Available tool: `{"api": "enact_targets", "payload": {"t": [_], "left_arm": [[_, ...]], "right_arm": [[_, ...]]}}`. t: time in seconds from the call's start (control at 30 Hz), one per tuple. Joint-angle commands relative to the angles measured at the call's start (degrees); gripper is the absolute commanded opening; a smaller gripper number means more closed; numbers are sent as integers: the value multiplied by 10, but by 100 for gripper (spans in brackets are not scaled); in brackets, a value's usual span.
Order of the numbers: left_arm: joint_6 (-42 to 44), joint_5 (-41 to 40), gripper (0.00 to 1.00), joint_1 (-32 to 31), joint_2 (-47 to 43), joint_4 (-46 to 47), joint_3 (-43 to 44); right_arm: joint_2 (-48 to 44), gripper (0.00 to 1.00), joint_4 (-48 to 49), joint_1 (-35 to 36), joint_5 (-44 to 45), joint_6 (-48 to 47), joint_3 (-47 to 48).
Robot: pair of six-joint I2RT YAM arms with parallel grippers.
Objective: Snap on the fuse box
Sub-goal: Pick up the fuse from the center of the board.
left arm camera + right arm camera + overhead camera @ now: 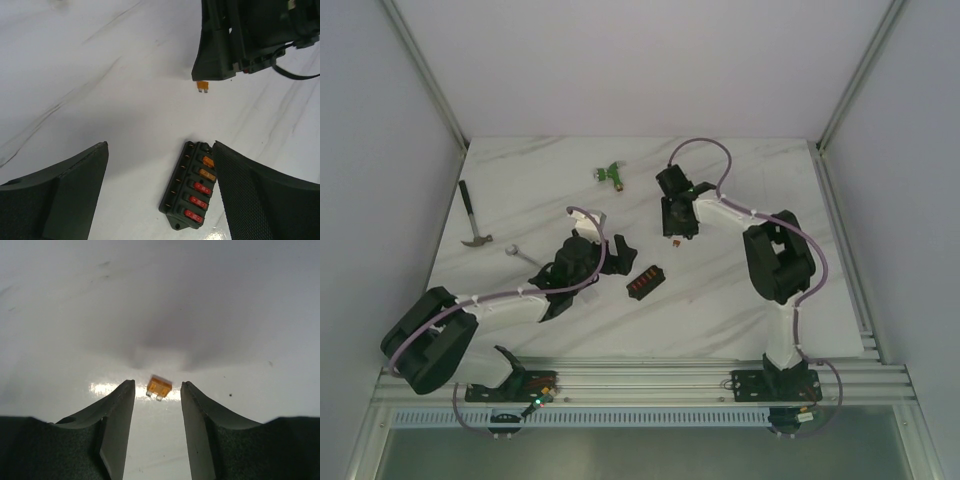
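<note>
Now | we hold our left gripper [159,150] wide open, empty | small black rectangular fuse box [192,185], red-orange fuses atop, lies beside one finger | right gripper [157,390] part-open (nothing gripped), orange blade fuse [159,386] between its tips

Your left arm [490,305] folds back to the left from its base, then stretches its forearm up and right toward the middle. Your left gripper [618,250] is at the end of it, tilted downward, and its jaws are spread wide. In the left wrist view its two dark fingers [65,195] sit far apart at the lower corners. Your right arm [775,260] rises from its base, bends at the elbow and reaches left and away. Your right gripper [678,232] points steeply down. In the right wrist view its fingers [117,425] are only a narrow gap apart, not meeting and not clamping anything.
</note>
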Motion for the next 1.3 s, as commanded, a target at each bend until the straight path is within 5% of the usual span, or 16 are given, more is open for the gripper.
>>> {"api": "enact_targets", "payload": {"t": [0.0, 0.6, 1.27], "left_arm": [[1, -24, 94, 1, -14, -18, -1], [4, -22, 95, 4, -5, -17, -3], [3, -22, 95, 4, -16, -19, -12]], "right_arm": [[34, 49, -3, 10, 36, -5, 27], [6, 52, -63, 9, 44, -46, -11], [42, 47, -63, -9, -52, -160, 71]]}}
